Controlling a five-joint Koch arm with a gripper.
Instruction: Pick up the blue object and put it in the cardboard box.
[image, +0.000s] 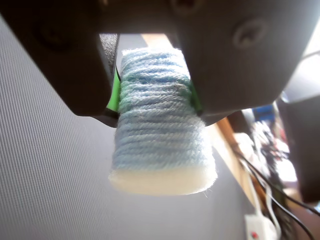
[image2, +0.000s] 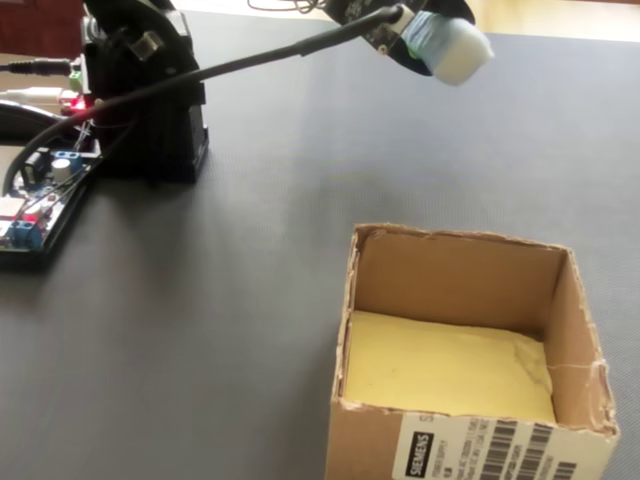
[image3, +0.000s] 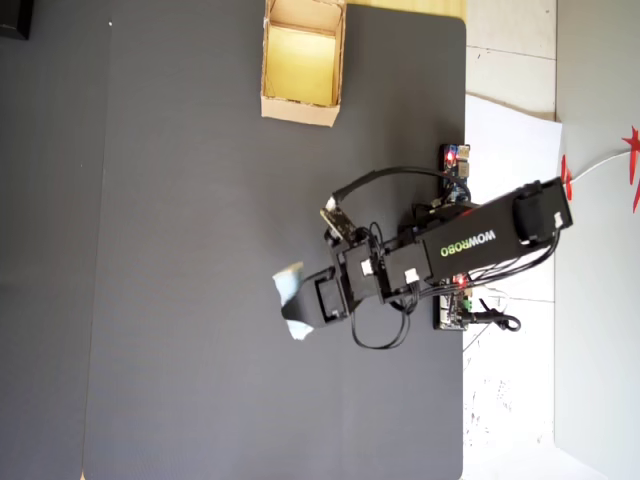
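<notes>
Wrist view has my hand (image: 156, 107) clamped on the blue ribbed pad (image: 160, 145), lifted clear of the dark surface (image3: 180, 300), so I'm mid-carry, and next I'd swing across to the open cardboard box (image3: 303, 108), well apart, then release.

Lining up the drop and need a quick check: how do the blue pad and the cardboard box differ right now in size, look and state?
The blue pad is much smaller than the cardboard box. The pad is pale blue with ribbed yarn-like texture and a whitish end; the box is tan with a yellowish inside. The pad is clamped in the gripper, lifted off the dark mat; the box sits on it, open and empty. In the overhead view they are well apart.
</notes>
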